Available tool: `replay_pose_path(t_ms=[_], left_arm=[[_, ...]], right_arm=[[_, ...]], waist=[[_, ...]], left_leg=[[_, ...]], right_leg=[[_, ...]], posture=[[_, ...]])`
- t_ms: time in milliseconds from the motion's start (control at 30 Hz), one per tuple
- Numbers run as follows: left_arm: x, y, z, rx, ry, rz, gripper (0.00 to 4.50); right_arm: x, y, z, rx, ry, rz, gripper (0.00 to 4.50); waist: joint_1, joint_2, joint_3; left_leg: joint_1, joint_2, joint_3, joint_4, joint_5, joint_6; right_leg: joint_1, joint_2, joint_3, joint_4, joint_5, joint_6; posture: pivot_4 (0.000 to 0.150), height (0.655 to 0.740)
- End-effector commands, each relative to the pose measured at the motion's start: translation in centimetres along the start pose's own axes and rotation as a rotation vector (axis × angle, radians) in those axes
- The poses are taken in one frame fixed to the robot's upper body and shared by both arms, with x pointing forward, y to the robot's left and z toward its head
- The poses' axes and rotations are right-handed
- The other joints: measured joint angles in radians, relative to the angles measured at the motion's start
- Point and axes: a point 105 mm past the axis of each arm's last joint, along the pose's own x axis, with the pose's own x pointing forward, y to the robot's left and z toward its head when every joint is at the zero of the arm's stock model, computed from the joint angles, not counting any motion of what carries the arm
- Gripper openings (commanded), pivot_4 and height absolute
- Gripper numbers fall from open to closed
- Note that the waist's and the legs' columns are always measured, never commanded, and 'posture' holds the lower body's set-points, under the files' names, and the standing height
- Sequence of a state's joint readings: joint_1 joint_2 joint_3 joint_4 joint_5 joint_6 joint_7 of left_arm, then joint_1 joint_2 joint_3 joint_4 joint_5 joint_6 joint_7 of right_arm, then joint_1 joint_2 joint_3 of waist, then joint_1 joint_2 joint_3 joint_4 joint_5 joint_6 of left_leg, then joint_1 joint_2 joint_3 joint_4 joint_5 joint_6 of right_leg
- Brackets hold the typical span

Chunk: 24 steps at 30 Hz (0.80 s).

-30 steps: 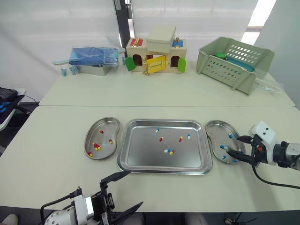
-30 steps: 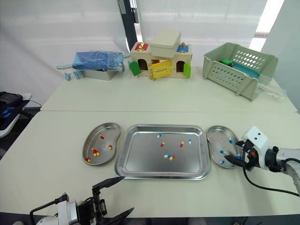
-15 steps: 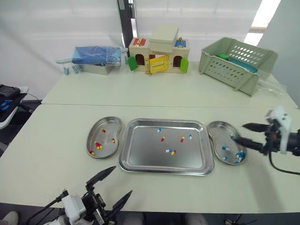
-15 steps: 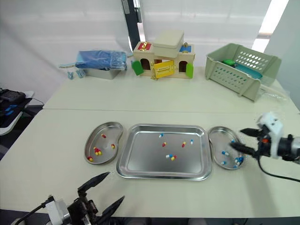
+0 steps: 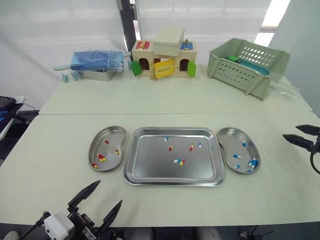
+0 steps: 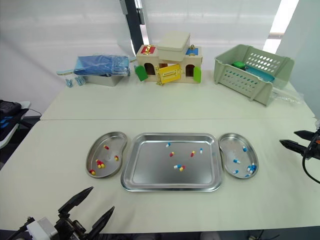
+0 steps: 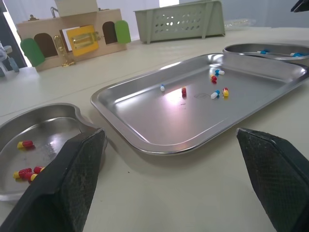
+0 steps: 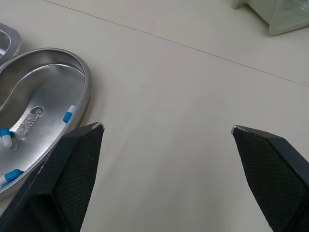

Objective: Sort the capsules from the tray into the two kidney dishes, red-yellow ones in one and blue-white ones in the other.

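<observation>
One tray (image 5: 150, 167), two kidney dishes (image 5: 115, 135)

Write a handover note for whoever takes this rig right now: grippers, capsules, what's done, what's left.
Left gripper: open, empty, at the front edge of the table, short of the left dish.
Right gripper: open, empty, right of the right dish.
Tray: three red-yellow capsules and three blue-white capsules.
Done: left dish holds only red-yellow, right dish only blue-white.
Left: move those six, by colour.
</observation>
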<state>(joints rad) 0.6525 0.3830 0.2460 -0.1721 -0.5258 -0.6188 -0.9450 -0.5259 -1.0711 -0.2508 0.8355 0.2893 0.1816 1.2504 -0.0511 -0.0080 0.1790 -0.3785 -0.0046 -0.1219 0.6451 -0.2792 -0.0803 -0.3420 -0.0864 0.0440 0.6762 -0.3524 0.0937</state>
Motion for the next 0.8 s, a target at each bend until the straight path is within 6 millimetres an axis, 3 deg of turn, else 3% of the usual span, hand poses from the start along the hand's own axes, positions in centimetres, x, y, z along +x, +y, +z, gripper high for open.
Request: replay_pose_path(t_ms=[33, 167, 233, 367, 467, 667, 800], left_arm=[[-0.3, 0.1, 0.4, 0.028, -0.008, 0.020, 4.50], [-0.2, -0.1, 0.5, 0.033, -0.016, 0.019, 4.50], [-0.1, -0.2, 0.6, 0.034, -0.025, 0.019, 4.50], [0.6, -0.5, 1.0, 0.023, -0.063, 0.038, 4.50], [1.2, -1.3, 0.9, 0.006, -0.078, 0.042, 4.50], [2.0, -1.4, 0.9, -0.007, -0.091, 0.074, 4.50], [2.2, -1.2, 0.9, 0.000, -0.092, 0.102, 4.50]], right_arm=[[-0.1, 0.0, 1.3, -0.050, -0.022, 0.017, 4.48], [0.8, 1.2, 1.9, -0.102, -0.018, 0.094, 4.48], [1.9, 3.6, 3.3, -0.166, -0.021, 0.194, 4.48], [4.7, 12.4, 7.7, -0.241, -0.083, 0.481, 4.48], [7.8, 18.8, 8.9, -0.308, -0.066, 0.621, 4.48], [13.0, 26.6, 9.9, -0.363, -0.089, 0.732, 4.48], [16.5, 29.5, 9.7, -0.397, -0.055, 0.683, 4.48]], waist=[[0.000, 0.000, 0.000], [0.000, 0.000, 0.000], [0.000, 0.001, 0.000], [-0.006, 0.004, -0.001], [-0.006, 0.004, -0.001], [0.019, 0.000, 0.000], [0.018, -0.001, 0.000]], left_leg=[[0.000, 0.000, 0.000, 0.000, 0.000, 0.000], [0.000, 0.000, 0.000, 0.000, 0.000, 0.000], [0.000, 0.000, 0.000, 0.000, 0.000, 0.000], [-0.001, 0.001, 0.000, 0.000, 0.000, 0.000], [-0.001, 0.001, -0.001, 0.000, 0.000, 0.000], [-0.004, -0.001, -0.004, 0.001, 0.000, 0.000], [-0.006, -0.001, -0.005, 0.001, 0.000, -0.001]], right_leg=[[0.000, 0.000, 0.000, 0.000, 0.000, 0.000], [0.000, 0.000, 0.000, 0.000, 0.000, 0.000], [0.000, 0.000, 0.000, 0.000, 0.000, 0.000], [-0.001, 0.000, 0.000, 0.001, 0.000, 0.000], [-0.001, 0.001, 0.000, 0.001, 0.000, 0.000], [-0.003, 0.000, -0.003, 0.000, 0.000, 0.000], [-0.006, 0.000, -0.003, 0.002, 0.000, 0.000]], posture=[[0.150, 0.7400], [0.150, 0.7400], [0.150, 0.7400], [0.150, 0.7400], [0.150, 0.7400], [0.150, 0.7400], [0.150, 0.7400]])
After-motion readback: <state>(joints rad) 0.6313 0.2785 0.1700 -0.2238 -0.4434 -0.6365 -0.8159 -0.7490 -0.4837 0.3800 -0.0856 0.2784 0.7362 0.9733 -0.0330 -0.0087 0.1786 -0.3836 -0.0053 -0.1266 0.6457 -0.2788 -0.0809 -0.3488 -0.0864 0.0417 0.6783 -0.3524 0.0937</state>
